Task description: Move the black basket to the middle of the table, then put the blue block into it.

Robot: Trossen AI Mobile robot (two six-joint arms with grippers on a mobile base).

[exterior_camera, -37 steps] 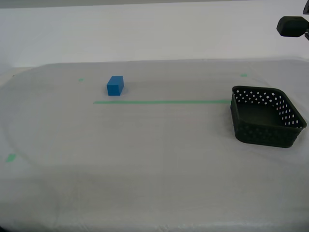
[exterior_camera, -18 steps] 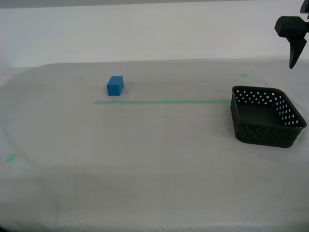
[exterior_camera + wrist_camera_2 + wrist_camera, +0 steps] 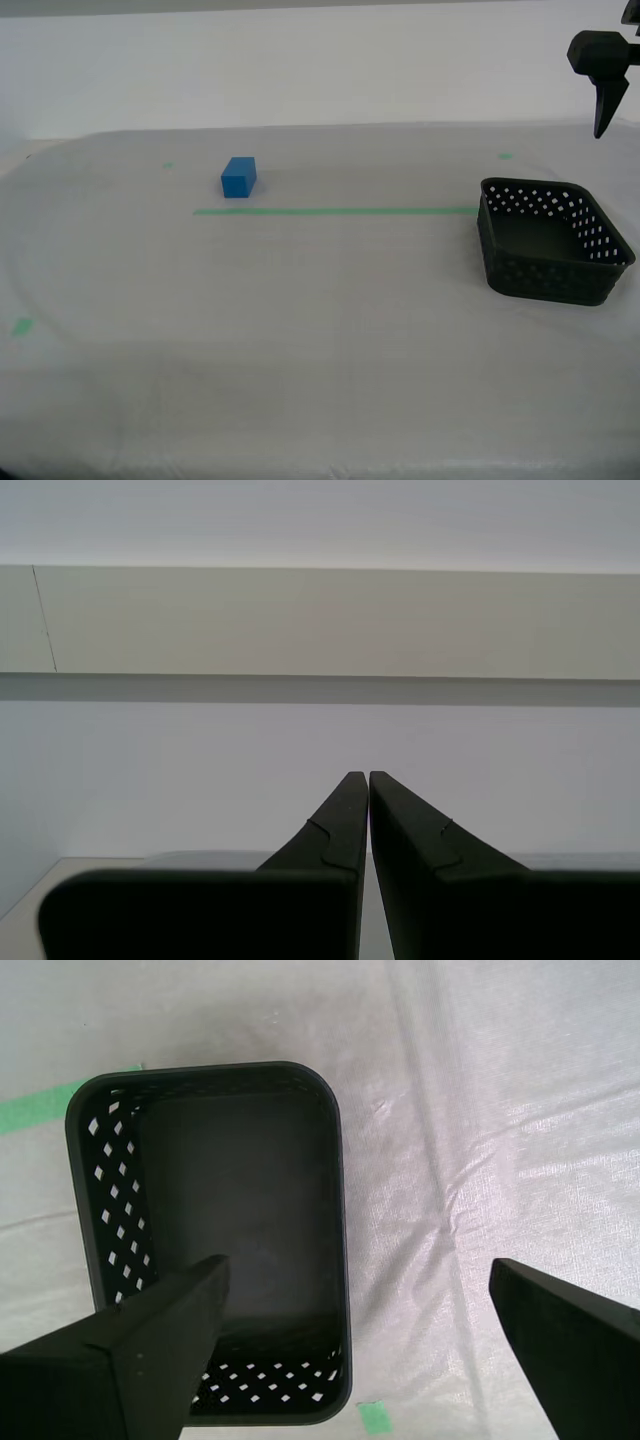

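- Broadly, the table [image 3: 300,330] fills most of the exterior view, its whitish cloth running off the bottom edge and both sides, so its full outline is cut off.
- Across the cloth runs a long green tape line [image 3: 335,211], ending close to the basket; a few small green tape bits [image 3: 21,326] are faint and hard to make out.
- Next in size, the black basket [image 3: 551,240] sits on the table at the exterior view's right, far from the middle, upright and empty, well apart from the block.
- My first gripper [image 3: 355,1330] hangs above the basket with its fingers [image 3: 165,1335] spread wide apart and holding nothing; one finger overlaps the basket's inside in its wrist view, and both are cut off by the frame.
- My second gripper [image 3: 368,780] faces a plain wall, fingers pressed together with only a hairline between them; no task thing shows in its view.
- Smallest, the blue block [image 3: 238,177] stands alone on the table just beyond the tape line, toward the exterior view's left.
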